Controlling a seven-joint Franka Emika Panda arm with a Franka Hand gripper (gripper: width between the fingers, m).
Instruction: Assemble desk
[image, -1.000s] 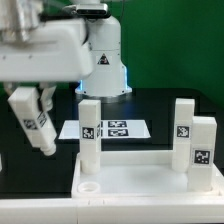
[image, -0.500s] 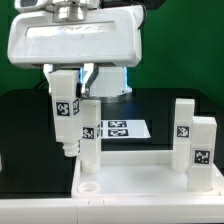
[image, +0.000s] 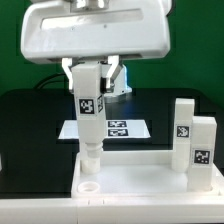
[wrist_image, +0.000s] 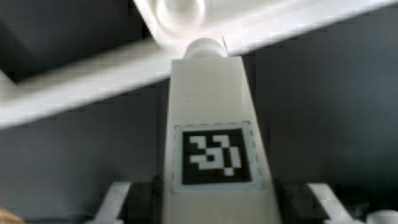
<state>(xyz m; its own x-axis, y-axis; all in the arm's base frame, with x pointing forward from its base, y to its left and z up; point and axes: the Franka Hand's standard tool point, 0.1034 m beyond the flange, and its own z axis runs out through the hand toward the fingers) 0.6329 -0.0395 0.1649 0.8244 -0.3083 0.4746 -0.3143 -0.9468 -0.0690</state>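
While the tabletop panel (image: 140, 180) lies flat on the black table (image: 30, 130), a white leg (image: 91, 105) hangs upright above its near corner socket (image: 89, 186), clamped between the gripper (image: 92, 72) fingers. Two further legs (image: 190, 140) stand on the panel's far side. Behind it lies the marker board (image: 118, 128).

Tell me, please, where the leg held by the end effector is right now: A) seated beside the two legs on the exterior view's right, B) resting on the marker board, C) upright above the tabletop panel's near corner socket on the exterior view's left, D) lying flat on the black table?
C: the held leg hangs upright in the end effector, its lower tip just above the open corner socket of the tabletop panel.
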